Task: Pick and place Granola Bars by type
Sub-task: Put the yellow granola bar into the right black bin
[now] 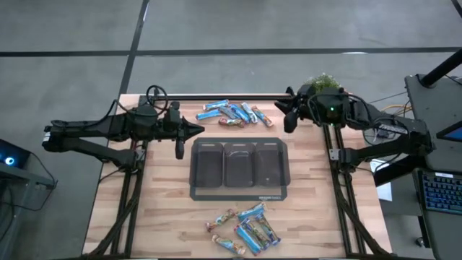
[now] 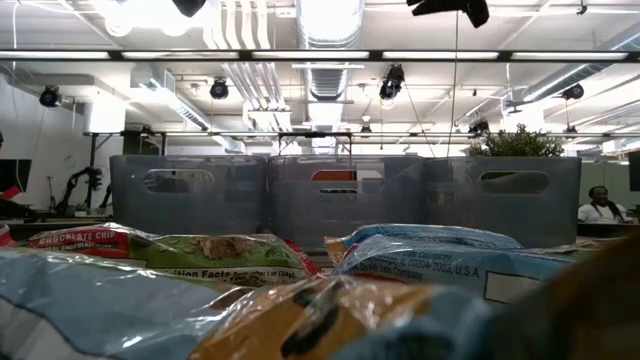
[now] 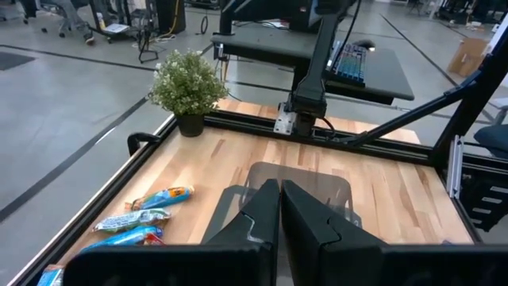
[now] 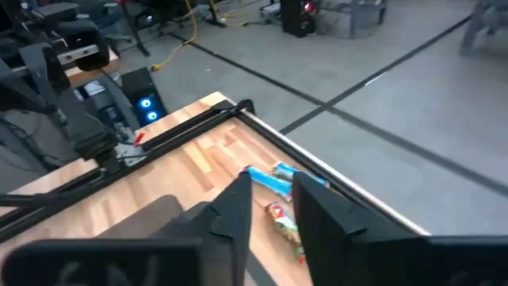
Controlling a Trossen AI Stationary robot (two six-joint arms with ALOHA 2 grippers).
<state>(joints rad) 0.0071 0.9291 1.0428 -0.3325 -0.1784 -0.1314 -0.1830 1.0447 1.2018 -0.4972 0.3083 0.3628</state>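
Several wrapped granola bars in light blue, dark blue and orange-brown lie in two loose groups. One group (image 1: 234, 113) is by the table's far edge, the other (image 1: 245, 230) by its near edge. The low view shows the near bars (image 2: 230, 255) close up. My left gripper (image 1: 201, 130) (image 3: 280, 195) hovers shut left of the grey tray, pointing toward the table's right. My right gripper (image 1: 287, 124) (image 4: 272, 195) hovers open beyond the tray's far right corner, just right of the far bars (image 4: 278, 183). Neither gripper holds anything.
A grey tray with three compartments (image 1: 238, 195) (image 2: 340, 195) sits at the table's middle, between the two bar groups. A small potted plant (image 1: 323, 79) (image 3: 189, 83) stands at the far right corner. A black rail runs along the far edge. A person shows far off in the room (image 2: 600, 205).
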